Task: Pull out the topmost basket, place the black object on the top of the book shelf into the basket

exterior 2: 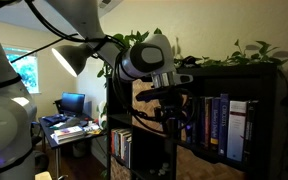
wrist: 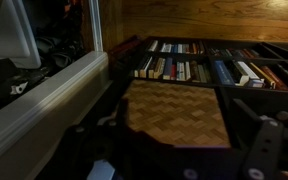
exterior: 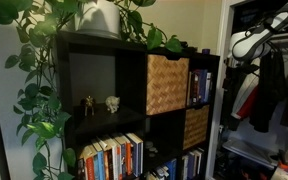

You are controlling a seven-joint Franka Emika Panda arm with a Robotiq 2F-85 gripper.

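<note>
The topmost basket point(exterior: 167, 84), tan woven wicker, sits in the upper middle compartment of the black book shelf point(exterior: 94, 45). In the wrist view the lower basket's checkered face point(wrist: 174, 105) shows between my two dark fingers. My gripper point(wrist: 179, 135) is open. In an exterior view my gripper point(exterior 2: 169, 98) hangs in front of the shelf at basket height. I cannot make out the black object among the leaves on the shelf top.
A potted trailing plant point(exterior: 99, 18) stands on the shelf top and hangs down its side. Two small figurines point(exterior: 100, 103) stand in the compartment beside the basket. A darker wicker basket point(exterior: 195, 127) sits lower down. Rows of books point(wrist: 189, 65) fill other compartments. Clothes point(exterior: 269, 85) hang beside the shelf.
</note>
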